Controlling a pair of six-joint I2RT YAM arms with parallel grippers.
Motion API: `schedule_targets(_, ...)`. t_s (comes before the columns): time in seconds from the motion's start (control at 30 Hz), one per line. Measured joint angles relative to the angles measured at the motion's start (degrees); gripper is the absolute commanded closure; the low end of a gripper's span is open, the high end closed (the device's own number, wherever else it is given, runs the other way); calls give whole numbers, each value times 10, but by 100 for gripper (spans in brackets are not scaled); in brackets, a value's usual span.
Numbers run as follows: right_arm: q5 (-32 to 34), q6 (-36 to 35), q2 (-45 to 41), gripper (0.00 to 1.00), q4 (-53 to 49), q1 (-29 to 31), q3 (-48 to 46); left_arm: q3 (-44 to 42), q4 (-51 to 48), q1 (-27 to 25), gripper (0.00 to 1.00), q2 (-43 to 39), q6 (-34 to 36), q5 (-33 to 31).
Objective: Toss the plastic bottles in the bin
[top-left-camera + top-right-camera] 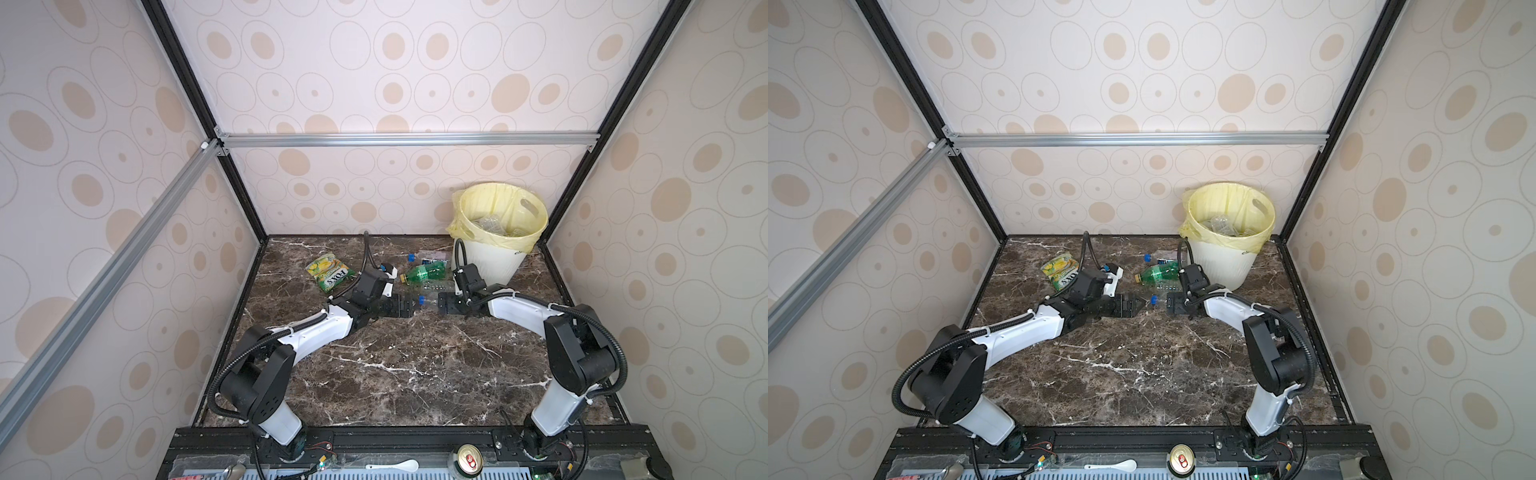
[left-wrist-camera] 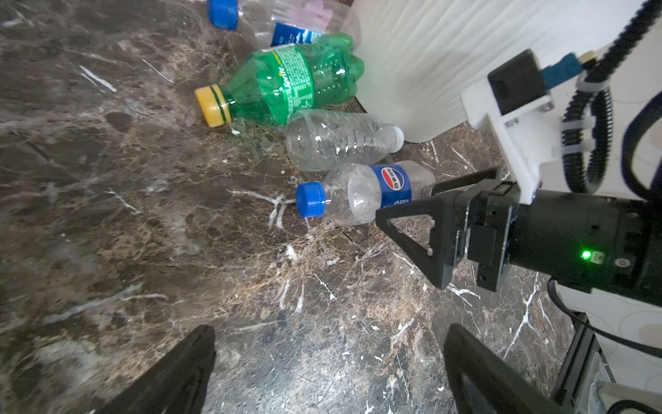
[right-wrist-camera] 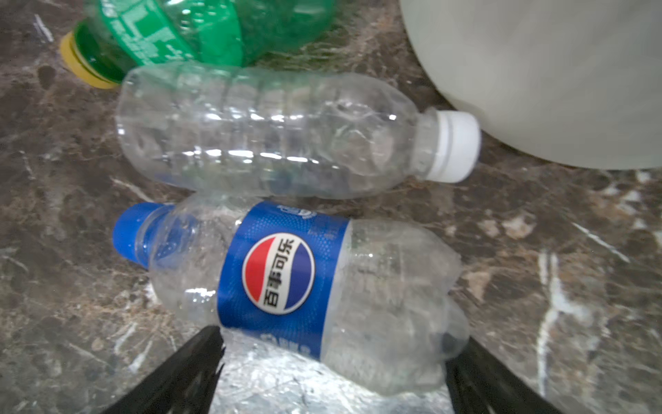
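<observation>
Right gripper (image 3: 340,335) wide around Pepsi bottle (image 3: 279,272); clear bottles (image 1: 496,226) inside yellow-lined bin (image 1: 490,264).

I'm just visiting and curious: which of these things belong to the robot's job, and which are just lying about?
For the job: Pepsi bottle, white-capped clear bottle, green bottle, far blue-labelled bottle, bin.
Lying about: snack packet, drink can, white spoon.

Looks like a robotics lab cell: aluminium frame (image 1: 407,139), patterned wall panels (image 1: 374,62), marble-look tabletop (image 1: 395,365), two mounted robot arms (image 1: 316,332).
</observation>
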Motion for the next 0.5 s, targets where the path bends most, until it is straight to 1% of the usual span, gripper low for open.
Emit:
schedule_targets(0.27, -5, 27, 43, 3, -4, 78, 59, -41, 11, 37, 1, -42, -12, 0)
schedule_targets(0.37, -12, 36, 54, 3, -3, 91, 76, -52, 14, 51, 1, -47, -17, 2)
schedule_targets(0.5, -14, 40, 53, 2, -4, 94, 79, -63, 15, 67, 1, -50, -28, 4)
